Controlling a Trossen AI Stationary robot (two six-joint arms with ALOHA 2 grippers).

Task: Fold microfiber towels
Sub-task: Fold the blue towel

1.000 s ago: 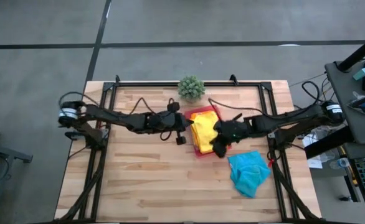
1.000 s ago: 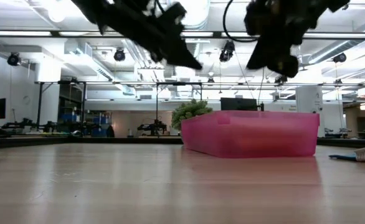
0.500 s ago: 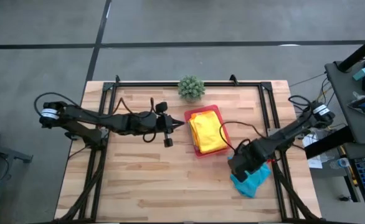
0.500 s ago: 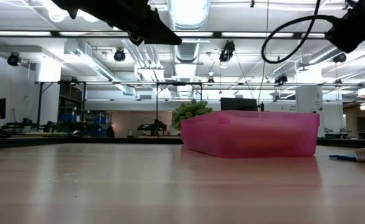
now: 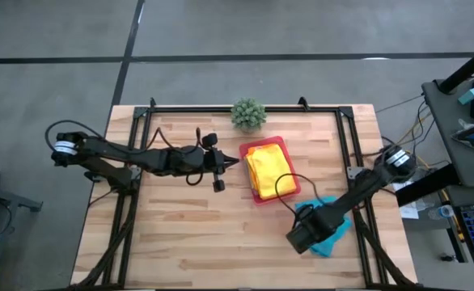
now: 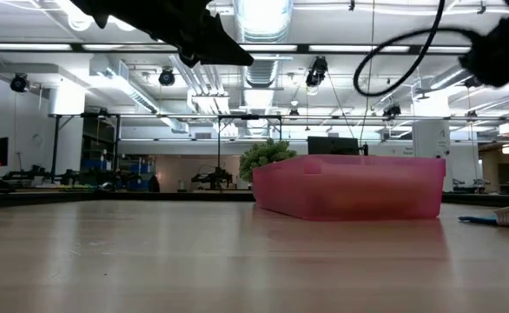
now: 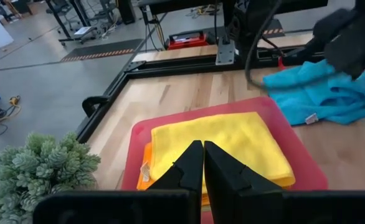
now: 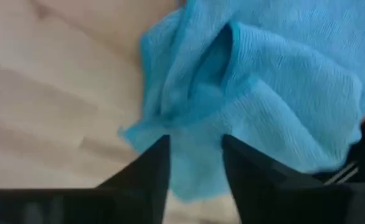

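Observation:
A crumpled turquoise towel (image 5: pixel 332 225) (image 8: pixel 263 81) lies on the table's near right. My right gripper (image 5: pixel 298 238) (image 8: pixel 195 158) points down over the towel's left edge, its fingers open on either side of a fold. A folded yellow towel (image 5: pixel 269 171) (image 7: pixel 232 140) lies on an orange one (image 7: pixel 146 169) in the pink tray (image 5: pixel 261 148). My left gripper (image 5: pixel 235 162) (image 7: pixel 202 163) is shut and hovers level just left of the tray, holding nothing. My right gripper comes at the turquoise towel's crumpled left edge (image 8: pixel 151 134) from above, one finger on each side of it. I cannot tell whether the fingertips touch the cloth. The towel lies slack on the table.
A small green potted plant (image 5: pixel 248 113) (image 7: pixel 33 168) stands at the far edge behind the tray. Black frame rails (image 5: pixel 346 137) run along the table's left, right and far sides. Bare wood (image 5: pixel 205 234) spreads over the near left.
My right gripper has left the tray, swung toward the table's near right, sunk, and tipped from near level to pointing down over the turquoise towel. My left gripper drew back a little from the tray toward the table's left, then kept still. The towels have not moved.

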